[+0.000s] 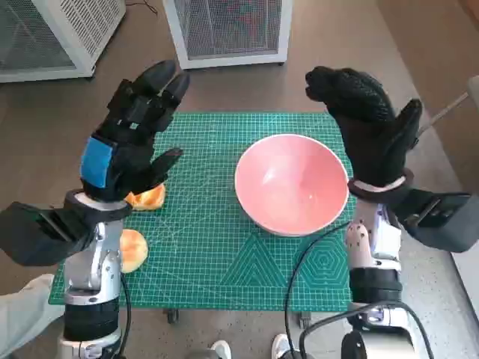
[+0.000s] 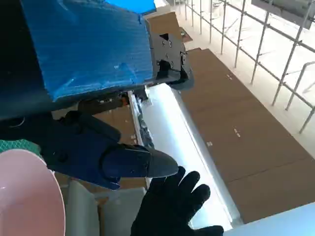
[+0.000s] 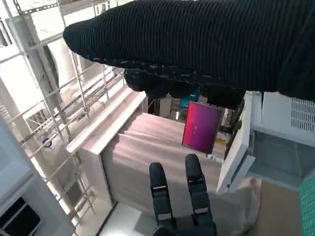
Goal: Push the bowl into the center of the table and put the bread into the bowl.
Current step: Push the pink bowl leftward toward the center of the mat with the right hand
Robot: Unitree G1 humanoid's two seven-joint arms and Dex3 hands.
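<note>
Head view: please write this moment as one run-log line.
bowl: empty, on mat | bread: outside bowl | left hand: raised, holds nothing | right hand: raised, holds nothing

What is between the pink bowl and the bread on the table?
Only bare green mat lies between the pink bowl and the bread, as the head view shows. The left hand hangs above the bread.

Brown floor [image 1: 329, 67], white mesh cabinets [image 1: 228, 30]
</note>
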